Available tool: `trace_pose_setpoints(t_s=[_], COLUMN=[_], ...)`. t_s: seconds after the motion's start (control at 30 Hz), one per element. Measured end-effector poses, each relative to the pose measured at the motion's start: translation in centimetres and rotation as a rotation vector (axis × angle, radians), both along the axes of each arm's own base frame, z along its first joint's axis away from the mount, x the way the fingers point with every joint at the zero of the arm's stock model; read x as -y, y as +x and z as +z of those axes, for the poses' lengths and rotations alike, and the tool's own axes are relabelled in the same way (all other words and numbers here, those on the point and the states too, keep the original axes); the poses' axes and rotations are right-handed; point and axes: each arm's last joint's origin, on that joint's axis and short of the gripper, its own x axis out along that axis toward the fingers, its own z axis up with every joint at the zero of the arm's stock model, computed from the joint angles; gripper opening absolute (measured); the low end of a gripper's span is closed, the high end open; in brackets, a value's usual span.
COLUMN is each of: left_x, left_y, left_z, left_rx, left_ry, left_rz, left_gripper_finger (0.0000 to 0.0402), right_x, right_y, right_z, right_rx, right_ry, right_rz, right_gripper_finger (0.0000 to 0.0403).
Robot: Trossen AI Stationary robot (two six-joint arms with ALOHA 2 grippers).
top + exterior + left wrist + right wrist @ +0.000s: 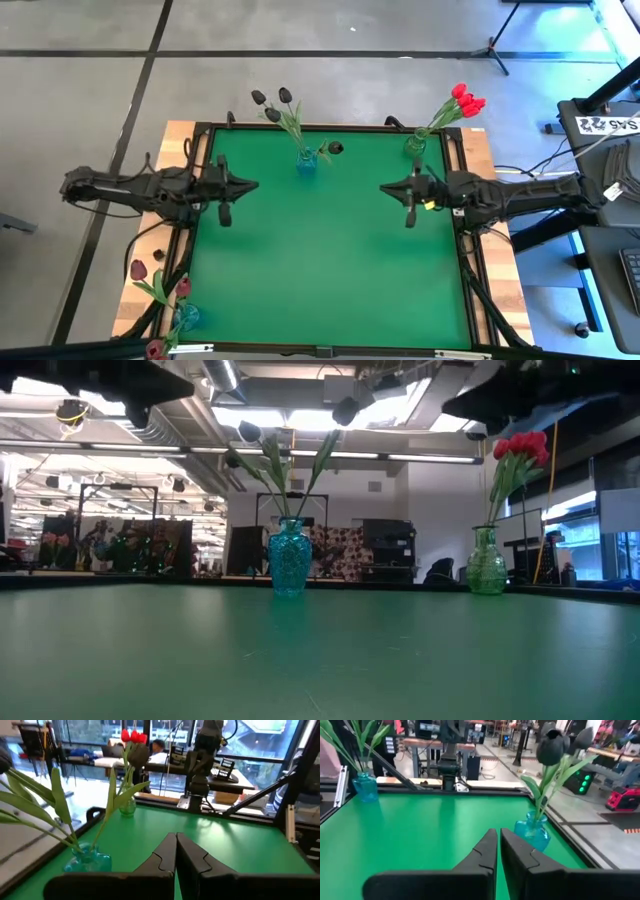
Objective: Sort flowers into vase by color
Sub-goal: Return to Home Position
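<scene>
Left gripper (250, 186) and right gripper (385, 187), both clamped shut, face each other above the green table (330, 260), arms level. Black tulips (285, 95) in a blue glass vase (306, 162) and red tulips (465, 100) in a green glass vase (415, 146) line the far edge. The high view shows maroon tulips (138, 269), at the near-left corner.

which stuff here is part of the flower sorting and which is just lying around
Part of the job:
black tulips in the blue vase
red tulips in the green vase
maroon tulips in the corner blue vase
left gripper and right gripper, both shut and empty

Lying about:
small dark object on the table
tripod stand on the floor
white tag
</scene>
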Motion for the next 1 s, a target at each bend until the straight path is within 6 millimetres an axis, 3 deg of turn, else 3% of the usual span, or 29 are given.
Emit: trace_pose_setpoints(t_s=[0.23,0.33,0.6,0.83,1.0], left_x=[0.2,0.3,-0.3,0.1,0.4], left_y=[0.6,0.4,-2.3,-4.3,-3.8], left_z=[-3.4,-4.8,-4.4,-4.7,-6.4], left_rx=[0.072,0.051,0.091,0.209,0.188], left_ry=[0.154,0.144,0.156,0.108,0.092], left_rz=[-0.079,-0.114,0.005,-0.202,-0.278], left_gripper_finger=[0.0000,0.0000,0.0000,0.0000,0.0000], right_x=[0.0,-0.1,-0.2,-0.2,-0.2], right_y=[-1.5,-2.3,-5.2,-7.3,-8.3], right_z=[-1.5,-1.9,-3.1,-4.8,-6.5], right_rx=[0.045,0.092,0.191,0.282,0.358], right_ry=[-0.031,-0.036,-0.043,-0.046,-0.009], right_rz=[0.007,0.061,0.123,0.143,0.168], right_gripper_finger=[0.0024,0.0024,0.0024,0.0024,0.0024])
